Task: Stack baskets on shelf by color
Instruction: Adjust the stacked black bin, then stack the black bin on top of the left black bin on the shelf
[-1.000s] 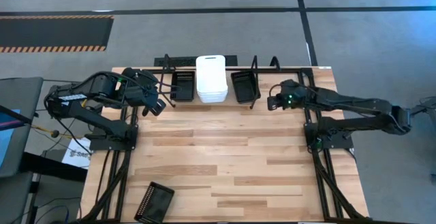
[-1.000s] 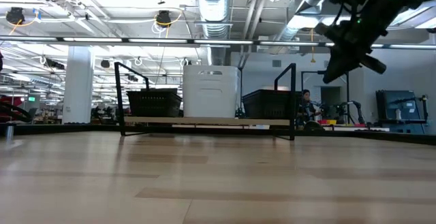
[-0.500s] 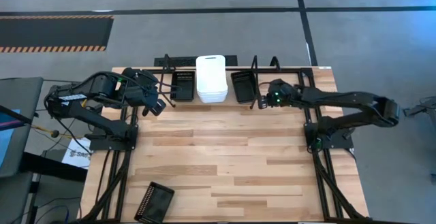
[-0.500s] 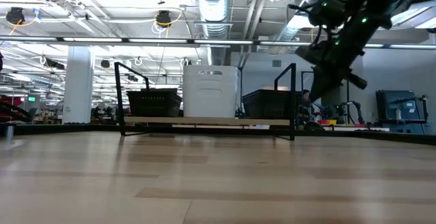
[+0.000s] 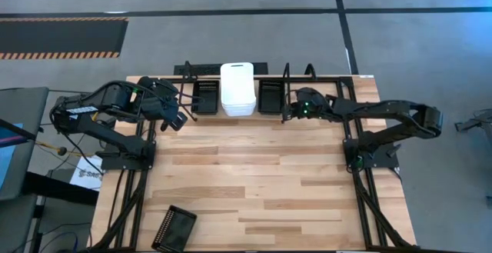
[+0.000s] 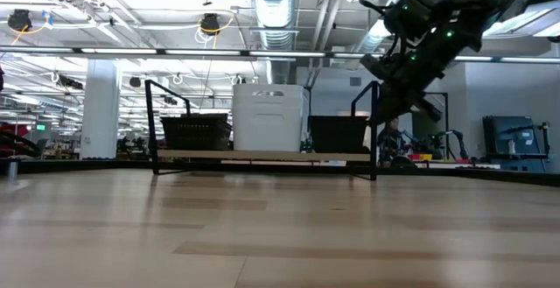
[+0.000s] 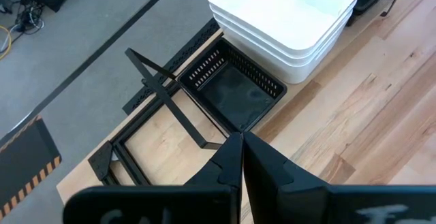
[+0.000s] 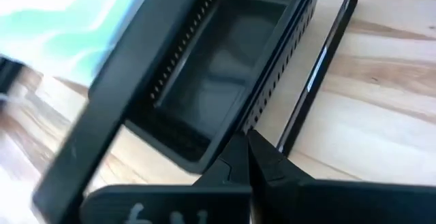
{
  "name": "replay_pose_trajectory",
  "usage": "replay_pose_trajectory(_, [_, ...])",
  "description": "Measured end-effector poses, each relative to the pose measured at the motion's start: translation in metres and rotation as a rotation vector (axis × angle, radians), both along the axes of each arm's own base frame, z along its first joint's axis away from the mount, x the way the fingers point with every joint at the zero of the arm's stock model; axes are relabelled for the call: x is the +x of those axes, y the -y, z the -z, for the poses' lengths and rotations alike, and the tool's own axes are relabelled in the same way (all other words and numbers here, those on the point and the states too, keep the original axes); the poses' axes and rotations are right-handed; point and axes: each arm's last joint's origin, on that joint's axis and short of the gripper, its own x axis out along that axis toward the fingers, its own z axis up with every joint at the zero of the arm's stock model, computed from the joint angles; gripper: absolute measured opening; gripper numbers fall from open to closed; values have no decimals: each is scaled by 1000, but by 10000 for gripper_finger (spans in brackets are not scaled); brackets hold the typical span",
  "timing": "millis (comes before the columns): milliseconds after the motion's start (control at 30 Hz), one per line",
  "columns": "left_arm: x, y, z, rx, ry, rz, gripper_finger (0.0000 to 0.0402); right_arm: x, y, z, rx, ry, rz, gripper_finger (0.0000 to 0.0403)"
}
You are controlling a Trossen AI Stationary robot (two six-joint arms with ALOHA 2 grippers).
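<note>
From above, we see the shelf (image 5: 307,74) at the table's (image 5: 254,176) far edge, holding a black basket (image 5: 205,97) on the left, the stack of white baskets (image 5: 238,89) in the middle and another black basket (image 5: 270,96) on the right. Our right gripper (image 5: 286,115) sits clenched just beside that right basket's near corner, grasping nothing we can see. Our left gripper (image 5: 178,121) waits clenched near the left basket. One more black basket (image 5: 174,228) lies alone at the table's near edge, well apart from the shelf.

At table height, we see the three groups standing side by side on the shelf's wood base (image 6: 262,156), with the right arm (image 6: 411,47) reaching down beside the right upright.

Through the left wrist, we look past closed fingers (image 7: 231,163) at the left black basket (image 7: 235,94) next to the white stack (image 7: 286,20).

Through the right wrist, our fingers (image 8: 248,156) are pressed together just beside the right black basket's (image 8: 225,67) corner; whether they touch it we cannot tell.
</note>
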Motion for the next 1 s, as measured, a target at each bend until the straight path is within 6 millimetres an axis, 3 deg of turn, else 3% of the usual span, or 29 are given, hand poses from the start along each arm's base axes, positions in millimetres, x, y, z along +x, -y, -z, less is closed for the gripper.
replay_pose_trajectory(233, [0,0,0,-1,0,0,0,-16,-6,-9,8,-54,-6,0])
replay_pose_trajectory(533, [1,2,5,-40,-55,70,0,-66,-23,-34,-11,-148,73,0])
replay_pose_trajectory(733, [6,5,29,-129,-171,145,0,-84,-35,-59,-76,29,58,0])
replay_pose_trajectory(1000, [20,13,84,-363,-245,294,0,-94,-48,-76,-130,170,1,1])
